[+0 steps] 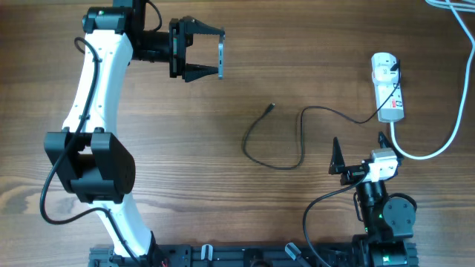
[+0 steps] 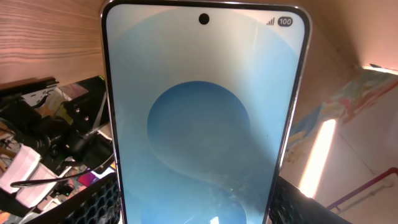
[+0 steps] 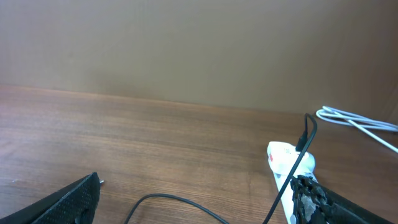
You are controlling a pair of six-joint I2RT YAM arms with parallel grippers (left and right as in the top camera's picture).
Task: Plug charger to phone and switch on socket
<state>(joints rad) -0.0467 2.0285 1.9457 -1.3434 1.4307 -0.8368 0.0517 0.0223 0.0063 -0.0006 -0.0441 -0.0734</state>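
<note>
right claw (image 1: 358,148) nearest the base, low over the counter (image 1: 185,215), jaws spread wide, nothing in them

charger (image 1: 301,137) lay slack on the counter just ahead of it, looping left. connector tip (image 1: 272,107) was loose at mid-counter, well apart from both claws. the cable's other end ran to the socket (image 1: 386,93) at far right, apparently plugged in there. red mark on the socket was too small to read as on or off. thick white cord (image 1: 438,152) curled out beside it

left claw (image 1: 221,54) at the back, just left of centre, pinching the phone (image 2: 199,124) by its long edges, pads (image 2: 93,202) on either side. overhead saw the phone edge-on. the wrist view showed a lit screen, camera-hole end pointing down

step as I read it: right claw goes for the connector, nothing plugged yet

risks:
- thin tip flat on wood: a grab too far back leaves it flopping, so it misses the port
- port end looked to be facing up, in open view, so access is unlikely to be blocked
- edge-only pinch: insertion push could make the phone slip or twist
- little slack: a hard pull might drag the socket or unseat the plug
- white cord could snag on the reach for the switch
</note>
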